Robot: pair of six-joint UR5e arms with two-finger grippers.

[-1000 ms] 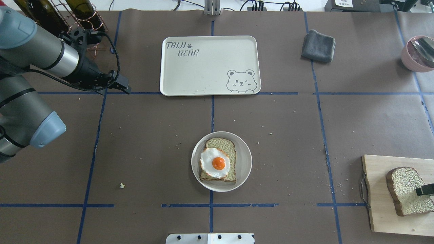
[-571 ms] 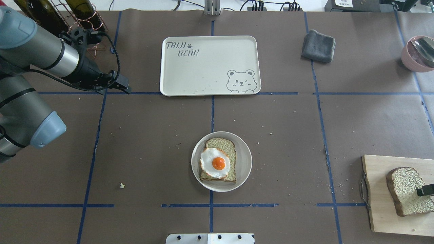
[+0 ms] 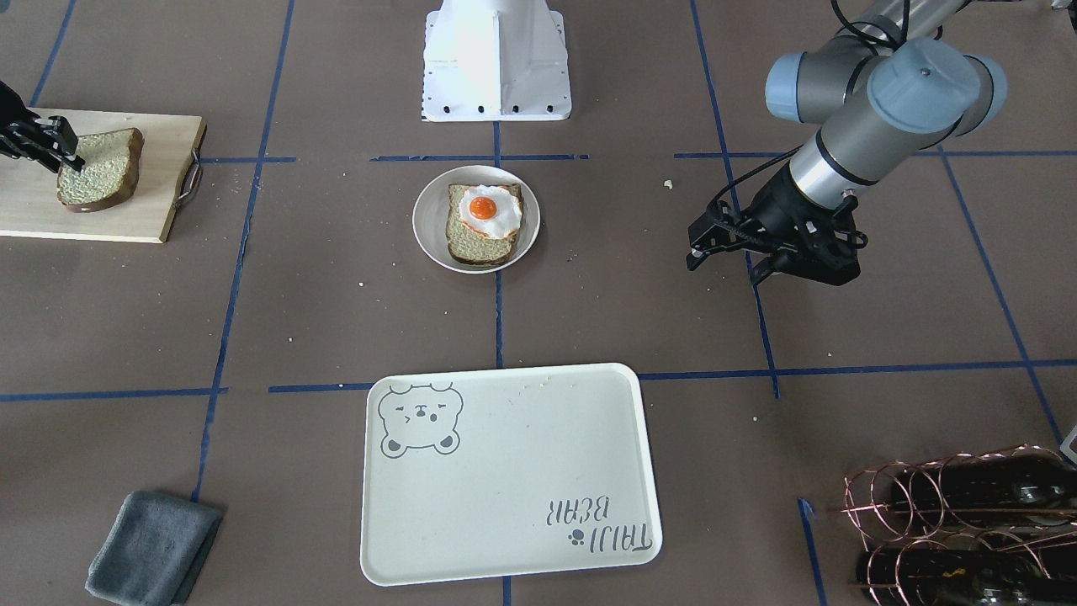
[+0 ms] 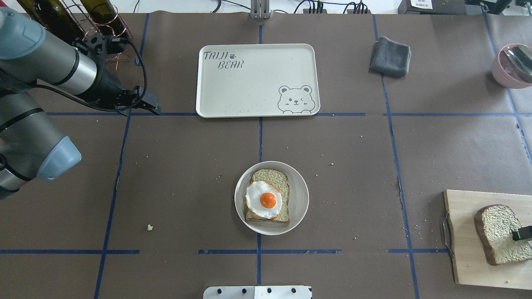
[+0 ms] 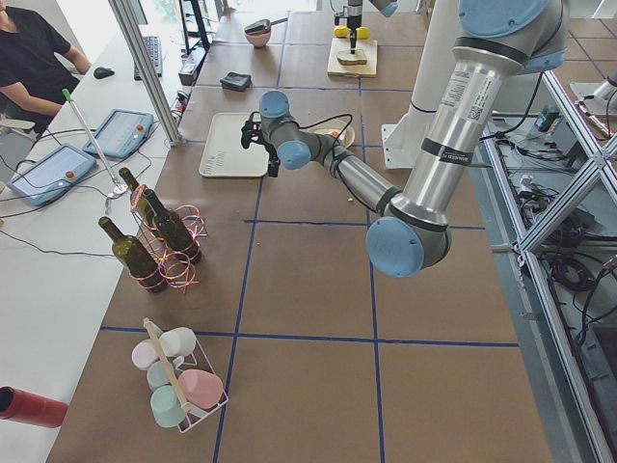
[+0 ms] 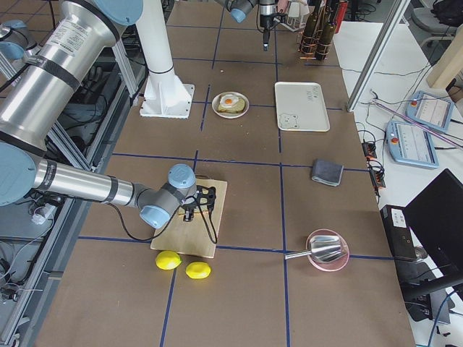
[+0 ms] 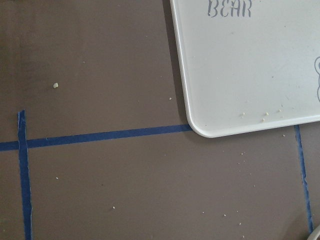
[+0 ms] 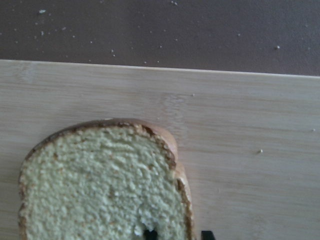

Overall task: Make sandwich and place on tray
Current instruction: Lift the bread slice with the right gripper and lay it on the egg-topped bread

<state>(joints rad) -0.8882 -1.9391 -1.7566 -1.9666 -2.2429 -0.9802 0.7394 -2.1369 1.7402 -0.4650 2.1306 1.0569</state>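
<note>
Right fingers (image 4: 523, 233) at bread slice (image 4: 496, 229) edge

A robotics lab: blue tape grid (image 4: 436, 114) on a paper-covered table (image 4: 187, 174), teach pendants (image 5: 44, 174), an operator (image 5: 29, 43) alongside

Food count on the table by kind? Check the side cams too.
Bread slices: 2, one on the plate, one on the cutting board
Fried egg: 1, on top of the plate's slice
Lemons: 2, on the table beside the cutting board
Total: 5
</note>
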